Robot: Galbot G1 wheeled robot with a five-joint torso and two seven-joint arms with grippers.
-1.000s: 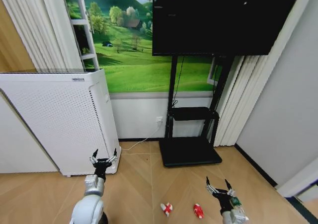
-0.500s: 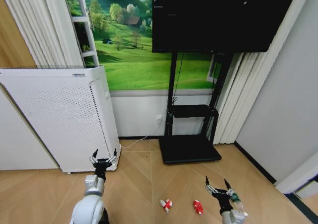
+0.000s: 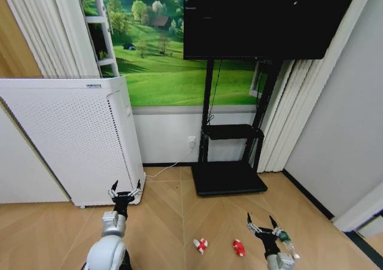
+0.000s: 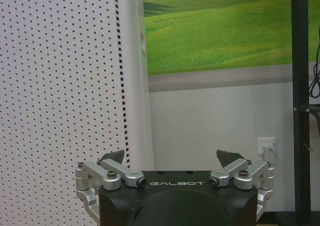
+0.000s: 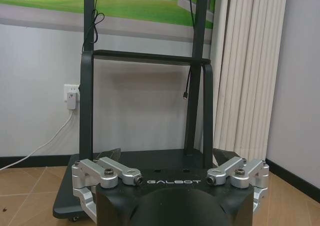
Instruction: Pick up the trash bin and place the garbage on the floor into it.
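Both claws wide open, empty: left gripper (image 3: pixel 124 191) by white air purifier (image 3: pixel 66 138), right gripper (image 3: pixel 261 226) low. Red-and-white wrapper (image 3: pixel 200 245), red packet (image 3: pixel 239 247) just left of right claw, bottle (image 3: pixel 287 243) beside it. Trash bin unseen; probably worth finding first, not rushing litter.

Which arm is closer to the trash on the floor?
Probably the right. The right pincer is open beside the bottle, with the red packet and wrapper just inboard. The left pincer, also open, hangs by the white appliance, farther away.
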